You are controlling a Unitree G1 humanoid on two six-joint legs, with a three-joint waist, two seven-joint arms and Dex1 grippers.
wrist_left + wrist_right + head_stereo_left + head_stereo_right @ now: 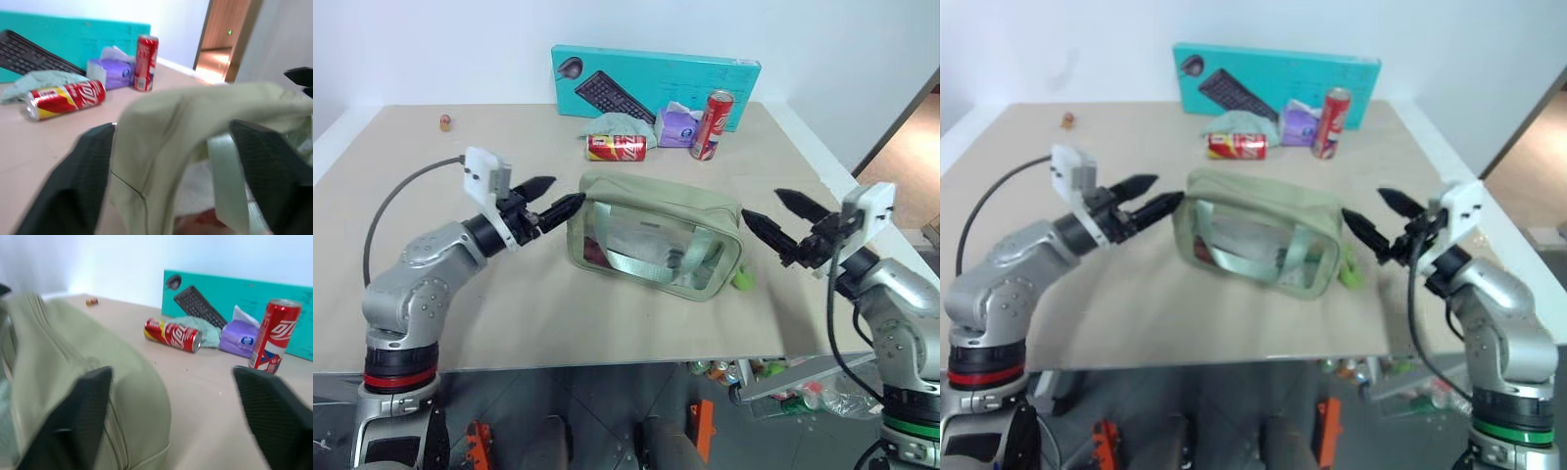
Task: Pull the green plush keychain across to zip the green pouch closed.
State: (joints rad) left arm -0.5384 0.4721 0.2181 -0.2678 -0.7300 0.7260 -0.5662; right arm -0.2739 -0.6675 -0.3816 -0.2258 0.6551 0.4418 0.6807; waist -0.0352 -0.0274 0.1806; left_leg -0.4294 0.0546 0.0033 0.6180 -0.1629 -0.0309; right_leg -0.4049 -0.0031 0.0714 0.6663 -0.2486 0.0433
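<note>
Green pouch (656, 240) sits about mid-table (509, 313), long side facing the camera, clear panel showing a webbing strap inside. Its top looks flat from here, though I can't make out the slider. The green plush keychain (743, 279) is just a little lime blob peeking out at the pouch's lower corner on the robot's right, lying on the tabletop right beside the bag.

Left gripper (556, 203) has its two black fingers spread apart, tips right at the pouch's left end, nothing pinched between them. In the left wrist view the pouch fabric sits between the fingers. Right gripper (781, 217) is also spread wide, near the pouch's right end but not touching it, holding nothing.

Back of the table: a teal keyboard box (656, 83) stands on edge, a cola can (616, 148) lies on its side, another red can (712, 123) stands upright, with a purple tissue pack (676, 127) and a pale green cloth (625, 124) between them.
</note>
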